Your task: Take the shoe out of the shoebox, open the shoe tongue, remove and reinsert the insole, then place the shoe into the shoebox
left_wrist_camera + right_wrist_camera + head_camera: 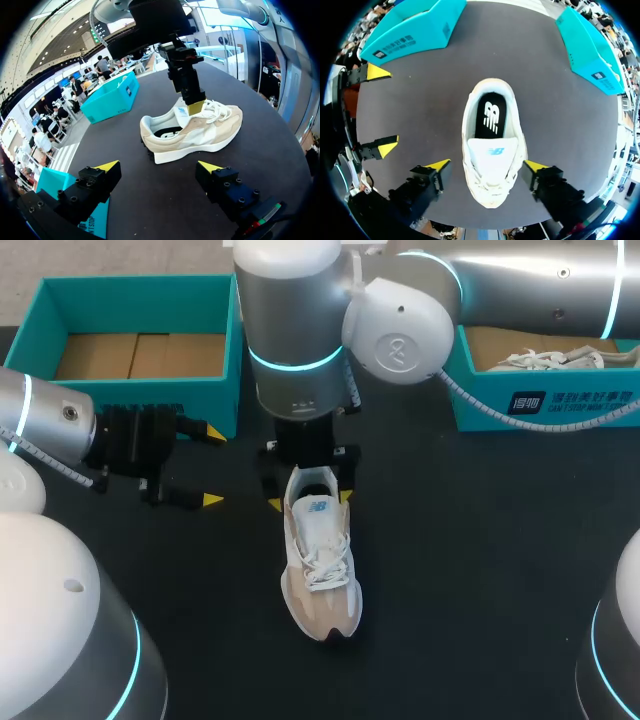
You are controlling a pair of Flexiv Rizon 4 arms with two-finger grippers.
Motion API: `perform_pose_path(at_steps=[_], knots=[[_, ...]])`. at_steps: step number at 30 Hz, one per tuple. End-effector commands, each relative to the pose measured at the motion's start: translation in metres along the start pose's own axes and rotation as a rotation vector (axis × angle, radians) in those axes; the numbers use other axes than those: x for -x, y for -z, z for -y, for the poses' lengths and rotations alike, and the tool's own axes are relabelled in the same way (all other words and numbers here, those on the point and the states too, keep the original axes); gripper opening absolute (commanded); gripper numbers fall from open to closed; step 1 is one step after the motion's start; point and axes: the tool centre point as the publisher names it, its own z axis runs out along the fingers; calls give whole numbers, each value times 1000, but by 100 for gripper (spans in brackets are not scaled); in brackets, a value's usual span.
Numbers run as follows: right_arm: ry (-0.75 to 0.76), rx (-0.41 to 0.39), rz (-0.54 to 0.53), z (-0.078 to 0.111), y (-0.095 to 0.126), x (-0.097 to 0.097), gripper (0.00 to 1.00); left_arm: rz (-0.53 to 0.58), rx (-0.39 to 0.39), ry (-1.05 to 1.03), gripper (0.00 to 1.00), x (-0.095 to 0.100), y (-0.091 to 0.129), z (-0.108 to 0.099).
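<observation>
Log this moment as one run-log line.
beige-and-white sneaker: on black table | black insole: in sneaker | right gripper: open, straddling sneaker | left gripper: open, clear of sneaker

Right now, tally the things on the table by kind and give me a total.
Shoeboxes: 2, the left shoebox, the right shoebox.
Shoes: 2, the beige shoe on the table, the white shoe in the right shoebox.
Total: 4.

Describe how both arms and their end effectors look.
The left arm and right arm are rounded silver-grey shells with glowing cyan rings at the joints and coiled pale cables alongside. The left end effector and right end effector are black and blocky, yellow-tipped.
</observation>
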Motion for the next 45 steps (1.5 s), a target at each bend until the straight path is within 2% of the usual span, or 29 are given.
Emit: perform_pose_path(at_steps=[1, 5, 10, 16, 19, 25, 27, 30, 32, 34, 35, 36, 37, 38, 45], knots=[[-15, -1, -1, 5, -8, 3, 16, -1, 3, 0, 100, -1, 1, 1], [-4, -16, 8, 3, -12, 4, 17, -1, 3, 0, 100, -1, 1, 1], [4, -38, 8, 0, -28, 6, 6, -1, 3, 0, 100, -1, 1, 1], [12, -57, 4, -3, -41, 7, 9, -1, 3, 0, 100, -1, 1, 1], [12, -57, 4, -3, -38, 8, 13, -1, 3, 0, 100, -1, 1, 1], [34, -5, 1, -6, -24, 13, 24, -1, 3, 0, 100, -1, 1, 1], [66, 38, 1, -10, -21, 14, 26, -1, 3, 0, 100, -1, 1, 1], [225, 138, 9, -19, -10, 14, 29, -1, 3, 0, 100, -1, 1, 1], [369, 174, 31, -24, -3, 13, 23, -1, 3, 0, 100, -1, 1, 1], [536, 207, 91, -29, 5, 12, 22, -1, 3, 0, 100, -1, 1, 1], [627, 226, 128, -31, 10, 11, 25, -1, 3, 0, 100, -1, 1, 1], [652, 225, 131, -32, 14, 11, 32, -1, 3, 0, 100, -1, 1, 1], [654, 227, 155, -33, 17, 11, 49, -1, 3, 0, 100, -1, 1, 1], [654, 227, 155, -33, 17, 11, 100, -1, 3, 0, 100, -1, 1, 1], [654, 227, 155, -33, 17, 11, 100, -1, 3, 0, 100, -1, 1, 1]])
